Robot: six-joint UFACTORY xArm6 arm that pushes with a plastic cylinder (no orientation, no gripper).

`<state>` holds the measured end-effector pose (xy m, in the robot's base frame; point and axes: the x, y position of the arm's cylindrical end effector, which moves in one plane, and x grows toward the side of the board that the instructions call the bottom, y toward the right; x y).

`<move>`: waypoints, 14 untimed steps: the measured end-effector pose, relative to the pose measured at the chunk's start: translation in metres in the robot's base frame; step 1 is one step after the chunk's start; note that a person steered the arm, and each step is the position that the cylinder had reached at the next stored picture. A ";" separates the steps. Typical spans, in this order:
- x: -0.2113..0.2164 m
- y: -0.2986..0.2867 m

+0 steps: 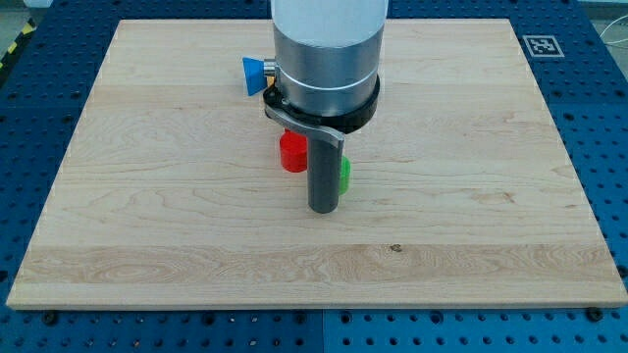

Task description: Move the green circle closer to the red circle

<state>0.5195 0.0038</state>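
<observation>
Nearest the camera stands the dark rod, my tip (324,209) planted on the wooden board (147,226) a little near of its middle. It is a plain rod with nothing to spread or pinch; it can only shove. Just behind it on the right, the green circle (345,174) peeks out as a thin sliver, seemingly touching the rod, though the contact itself is hidden. On the rod's far left, the red circle (292,152) sits close by, so the two are already near neighbours. Being round, the green piece has no long axis or heading to speak of. I'd judge the rod needs to get round to the green's right side to nudge it leftward. Further off, a blue block (254,75) shows beside the arm's grey housing (324,49), its shape unclear.
</observation>
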 end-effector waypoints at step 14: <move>-0.003 0.005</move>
